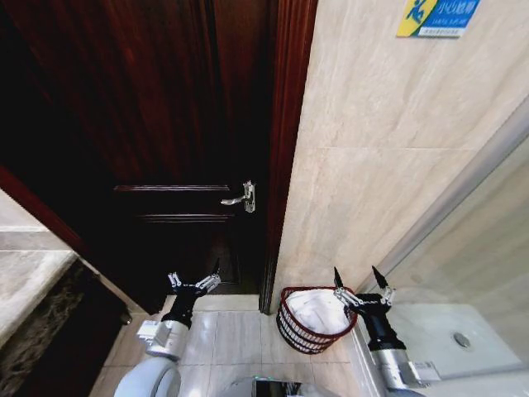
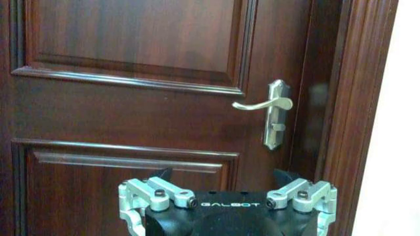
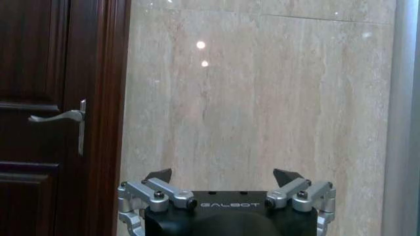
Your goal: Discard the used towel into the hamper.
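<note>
Head view: hamper (image 1: 307, 319) sits low and right of centre, on the pale tile floor (image 1: 231, 337) at the foot of the beige stone wall (image 1: 388, 165), just right of the dark door frame (image 1: 285, 157). It is a round, dark reddish-brown slatted basket. A white towel (image 1: 316, 309) lies inside it, bunched, filling most of the opening.

Right gripper (image 1: 362, 281) hangs at lower right of the frame, just beside the hamper's right rim, fingers spread wide and empty; whether it touches the rim cannot be told. In the right wrist view the same gripper (image 3: 223, 175) sits at the bottom edge, both fingertips well apart, facing the stone wall (image 3: 262, 98), with the door (image 3: 39, 118) and its lever handle (image 3: 56, 117) along the left edge.

Left gripper (image 1: 195, 280) is at lower centre-left of the head view, over the tile floor in front of the dark wooden door (image 1: 157, 124), well apart from the hamper. Fingers spread, nothing between them. In the left wrist view it (image 2: 226, 175) sits at the bottom edge, pointed at the panelled door (image 2: 131, 98); the silver handle (image 2: 270, 105) lies right of centre, above the gripper.

Lower right of the head view: a glass panel (image 1: 479, 273) and a white shower floor with a drain (image 1: 462, 339). Lower left: a stone counter edge (image 1: 25, 281). Upper right corner: a blue and yellow sign (image 1: 438, 16) on the wall.
</note>
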Controlling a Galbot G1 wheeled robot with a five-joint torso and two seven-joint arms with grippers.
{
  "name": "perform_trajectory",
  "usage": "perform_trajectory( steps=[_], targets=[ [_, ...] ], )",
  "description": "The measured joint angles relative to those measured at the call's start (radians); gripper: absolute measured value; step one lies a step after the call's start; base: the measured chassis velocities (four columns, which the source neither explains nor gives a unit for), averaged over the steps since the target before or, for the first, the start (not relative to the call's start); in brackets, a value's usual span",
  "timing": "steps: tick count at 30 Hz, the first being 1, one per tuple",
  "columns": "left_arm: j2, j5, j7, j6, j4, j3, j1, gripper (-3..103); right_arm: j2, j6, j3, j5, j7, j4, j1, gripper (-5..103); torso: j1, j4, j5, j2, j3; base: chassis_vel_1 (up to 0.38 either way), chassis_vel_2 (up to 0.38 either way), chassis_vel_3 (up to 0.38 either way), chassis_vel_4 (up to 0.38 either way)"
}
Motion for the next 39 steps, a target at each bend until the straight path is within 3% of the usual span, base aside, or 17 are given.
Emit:
perform_trajectory(
  steps=[24,39],
  targets=[
    [0.0,0.0,0.0,0.0,0.0,0.0,0.0,100,0.0,0.0,0.0,0.0,0.0,0.0,0.0,100,0.058,0.0,0.0,0.127,0.069,0.0,0.0,0.0,0.0],
    [0.0,0.0,0.0,0.0,0.0,0.0,0.0,100,0.0,0.0,0.0,0.0,0.0,0.0,0.0,100,0.058,0.0,0.0,0.127,0.07,0.0,0.0,0.0,0.0]
  ],
)
